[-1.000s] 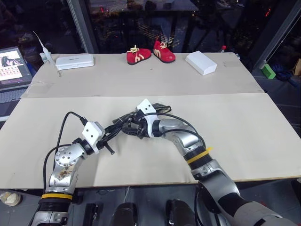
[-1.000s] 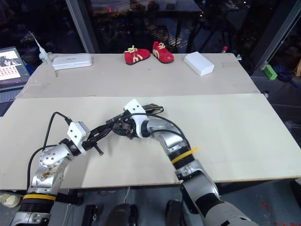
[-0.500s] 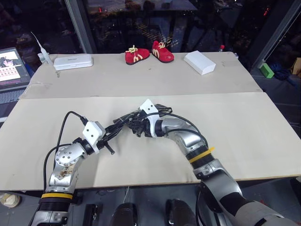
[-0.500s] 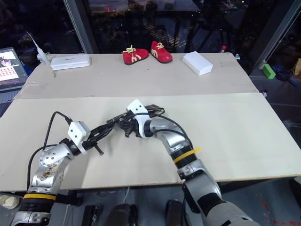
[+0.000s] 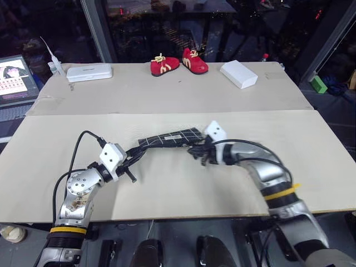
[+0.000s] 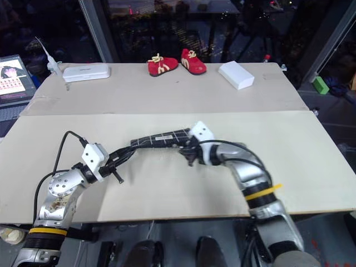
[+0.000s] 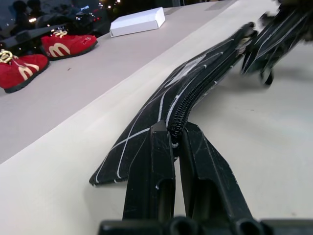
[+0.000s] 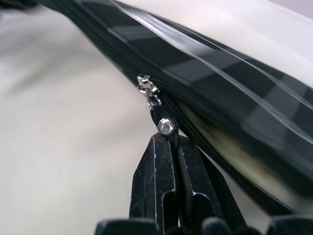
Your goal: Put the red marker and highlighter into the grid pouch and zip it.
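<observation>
The grid pouch [image 5: 169, 137], black with thin white lines, lies stretched out long on the near table board. My left gripper [image 5: 139, 149] is shut on its left end, fingers pinching the zipper edge [image 7: 177, 128]. At the pouch's right end my right gripper [image 5: 196, 150] is shut on the zipper pull [image 8: 166, 127], just below the silver slider [image 8: 149, 91]. The zipper teeth [image 7: 195, 93] run shut along the pouch between the two grippers. The red marker and the highlighter are out of view.
On the far board stand a pair of red baby shoes [image 5: 178, 62], a white box [image 5: 238, 74] and a white case [image 5: 89, 72]. A laptop [image 5: 15, 78] sits at far left. A green block [image 5: 317, 83] lies beyond the table's right edge.
My right gripper has slid from the pouch's left part to its right end. The pouch, partly hidden before, now lies in plain view. The left gripper has kept still.
</observation>
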Robot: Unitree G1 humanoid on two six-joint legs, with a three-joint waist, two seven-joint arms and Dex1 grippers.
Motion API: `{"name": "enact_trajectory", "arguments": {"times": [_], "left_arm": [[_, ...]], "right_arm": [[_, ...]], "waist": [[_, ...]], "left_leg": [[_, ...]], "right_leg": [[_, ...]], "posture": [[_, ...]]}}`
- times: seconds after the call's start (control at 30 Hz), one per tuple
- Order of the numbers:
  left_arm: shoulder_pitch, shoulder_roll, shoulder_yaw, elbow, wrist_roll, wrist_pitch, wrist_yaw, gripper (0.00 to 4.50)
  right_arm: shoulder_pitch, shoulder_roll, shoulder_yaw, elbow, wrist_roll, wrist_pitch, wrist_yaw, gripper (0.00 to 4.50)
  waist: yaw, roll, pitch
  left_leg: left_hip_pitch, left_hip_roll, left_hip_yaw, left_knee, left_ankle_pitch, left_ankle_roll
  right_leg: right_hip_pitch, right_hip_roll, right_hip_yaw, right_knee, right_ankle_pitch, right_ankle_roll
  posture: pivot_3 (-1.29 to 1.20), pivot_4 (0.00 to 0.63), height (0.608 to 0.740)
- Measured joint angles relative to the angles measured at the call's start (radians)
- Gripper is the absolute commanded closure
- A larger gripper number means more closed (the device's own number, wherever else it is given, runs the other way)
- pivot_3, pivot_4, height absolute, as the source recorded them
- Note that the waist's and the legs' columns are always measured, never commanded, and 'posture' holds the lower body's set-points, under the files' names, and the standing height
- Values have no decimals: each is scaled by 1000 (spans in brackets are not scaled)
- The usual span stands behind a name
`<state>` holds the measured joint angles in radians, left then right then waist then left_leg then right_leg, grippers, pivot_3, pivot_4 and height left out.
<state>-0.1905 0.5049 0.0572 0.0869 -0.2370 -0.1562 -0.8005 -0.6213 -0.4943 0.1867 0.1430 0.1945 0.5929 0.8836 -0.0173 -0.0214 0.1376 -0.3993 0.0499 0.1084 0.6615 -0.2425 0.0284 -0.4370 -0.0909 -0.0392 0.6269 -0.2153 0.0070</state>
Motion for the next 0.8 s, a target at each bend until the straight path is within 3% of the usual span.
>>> {"name": "enact_trajectory", "arguments": {"times": [0.2,0.27,0.3,0.63,0.8], "left_arm": [[2,0,-1,-2,0,0,-1,4500],[2,0,-1,-2,0,0,-1,4500],[2,0,1,-1,0,0,0,4500],[2,11,7,-1,-1,0,0,4500],[-1,14,4,0,0,-2,-13,4500]], "right_arm": [[-6,-65,-42,45,8,-32,23,4486],[-9,-58,-43,57,10,-43,20,3823],[-9,-57,-43,66,6,-50,19,3704],[-9,-86,-67,149,-14,-103,11,204],[56,-117,-90,93,26,-103,73,204]], "waist": [[-1,0,0],[0,0,0],[2,0,0],[5,0,0],[5,0,0]], "left_leg": [[0,0,0,0,0,0],[0,0,0,0,0,0],[0,0,0,0,0,0],[0,0,0,0,0,0],[0,0,0,0,0,0]], "right_leg": [[0,0,0,0,0,0],[0,0,0,0,0,0],[0,0,0,0,0,0],[0,0,0,0,0,0],[0,0,0,-1,0,0]], "posture": [[0,150,740],[0,150,740],[0,150,740],[0,150,740],[0,150,740]]}}
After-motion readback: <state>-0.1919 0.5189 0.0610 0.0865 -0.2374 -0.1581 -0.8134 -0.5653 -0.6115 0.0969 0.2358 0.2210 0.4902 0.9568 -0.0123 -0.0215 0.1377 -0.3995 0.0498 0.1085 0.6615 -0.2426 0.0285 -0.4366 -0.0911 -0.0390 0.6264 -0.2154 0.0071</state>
